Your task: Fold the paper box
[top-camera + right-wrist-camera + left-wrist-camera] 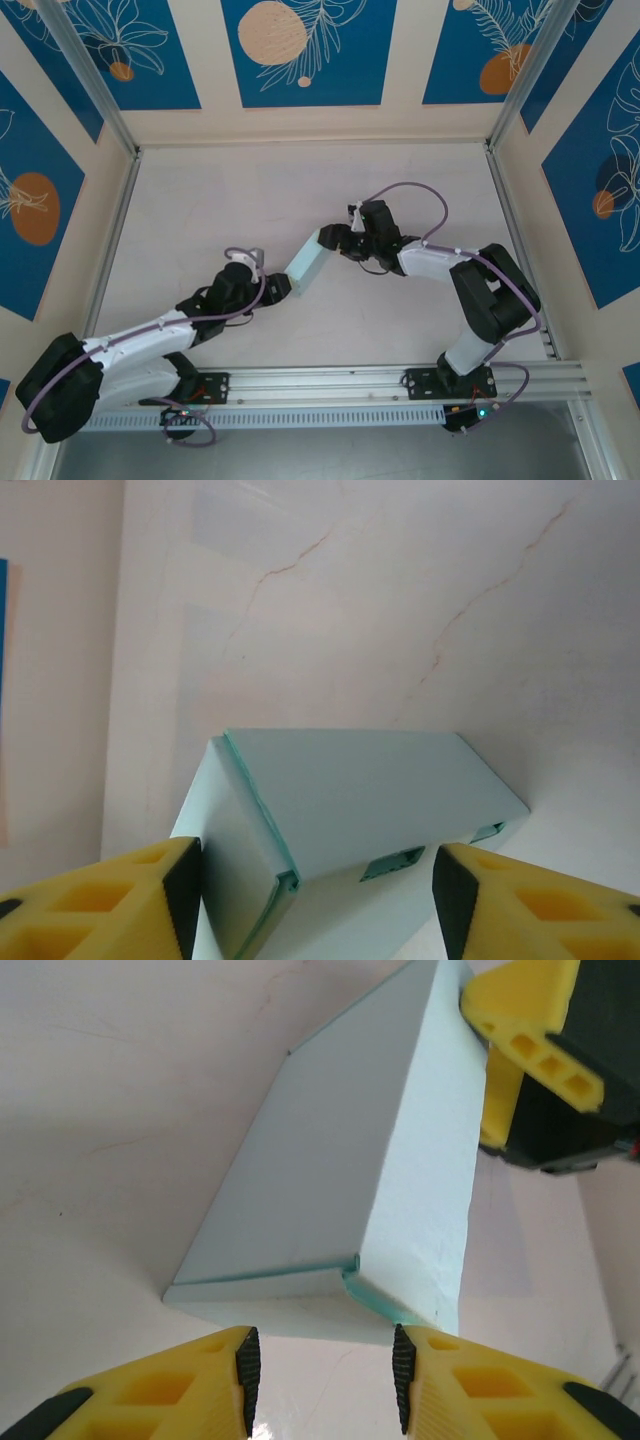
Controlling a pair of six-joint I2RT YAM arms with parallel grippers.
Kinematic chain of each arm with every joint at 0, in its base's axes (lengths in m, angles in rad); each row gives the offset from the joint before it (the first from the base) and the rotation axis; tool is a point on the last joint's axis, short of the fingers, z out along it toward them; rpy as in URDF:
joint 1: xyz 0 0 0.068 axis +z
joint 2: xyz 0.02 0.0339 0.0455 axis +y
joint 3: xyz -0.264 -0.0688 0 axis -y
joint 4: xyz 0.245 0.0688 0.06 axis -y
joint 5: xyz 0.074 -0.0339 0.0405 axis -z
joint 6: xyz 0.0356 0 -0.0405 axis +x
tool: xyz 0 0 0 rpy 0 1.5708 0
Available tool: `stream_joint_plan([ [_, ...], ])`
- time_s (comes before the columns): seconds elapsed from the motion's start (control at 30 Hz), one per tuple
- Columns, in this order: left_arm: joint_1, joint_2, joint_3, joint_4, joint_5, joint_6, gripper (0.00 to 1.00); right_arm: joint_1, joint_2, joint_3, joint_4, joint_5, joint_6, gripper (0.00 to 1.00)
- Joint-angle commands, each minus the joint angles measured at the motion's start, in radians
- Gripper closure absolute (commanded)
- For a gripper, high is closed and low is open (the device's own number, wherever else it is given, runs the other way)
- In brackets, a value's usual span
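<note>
Folded paper box [308, 262], inside hidden — left gripper [325, 1375] spread, right gripper [315, 890] spread astride it.

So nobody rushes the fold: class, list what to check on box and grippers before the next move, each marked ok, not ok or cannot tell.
1. Box lies between both grippers: ok.
2. Left gripper open, at box's near end: ok.
3. Right gripper straddles the other end: ok.
4. Right gripper's hold firm: cannot tell.
5. Lid edge flush: not ok, gaps show.
</note>
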Motion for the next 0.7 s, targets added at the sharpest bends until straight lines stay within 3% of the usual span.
stream_joint_plan([
  [0.0,-0.045,-0.003,0.044,-0.078,-0.105,0.096,0.60,-0.017,0.037,-0.098,-0.104,-0.011,0.027,0.42],
  [0.27,-0.148,0.151,0.110,-0.018,-0.145,0.174,0.63,-0.092,-0.025,-0.238,0.065,-0.096,0.096,0.53],
  [0.67,-0.191,0.272,0.126,-0.002,-0.265,0.210,0.66,-0.103,-0.229,-0.284,-0.171,0.011,0.043,0.55],
])
